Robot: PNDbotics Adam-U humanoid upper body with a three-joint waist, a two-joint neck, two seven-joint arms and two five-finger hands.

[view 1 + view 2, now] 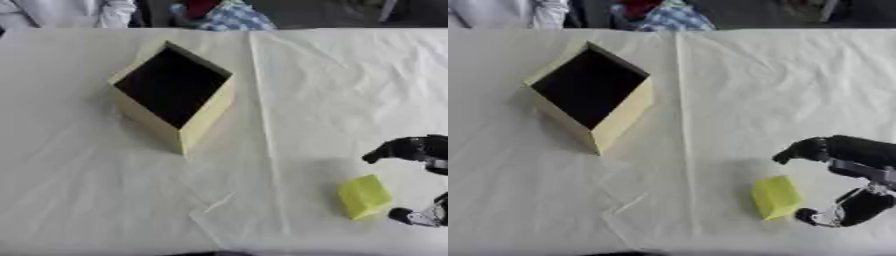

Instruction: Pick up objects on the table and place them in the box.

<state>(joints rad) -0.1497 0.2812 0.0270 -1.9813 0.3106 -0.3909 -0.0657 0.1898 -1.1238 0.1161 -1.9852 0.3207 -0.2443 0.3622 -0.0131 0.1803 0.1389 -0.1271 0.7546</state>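
Observation:
A small yellow-green block (775, 197) lies on the white tablecloth at the lower right. My right hand (846, 150) comes in from the right edge just beside it, open: the fingers reach out above the block and the thumb (843, 212) sits low at the block's right side, not closed on it. The yellow cardboard box (203, 121) stands open-topped at the upper left of the table, its dark inside showing nothing. My left hand does not show in either view.
The white cloth (332, 90) has a long crease running down the middle between the box and the block. People sit at the far edge of the table, away from the objects.

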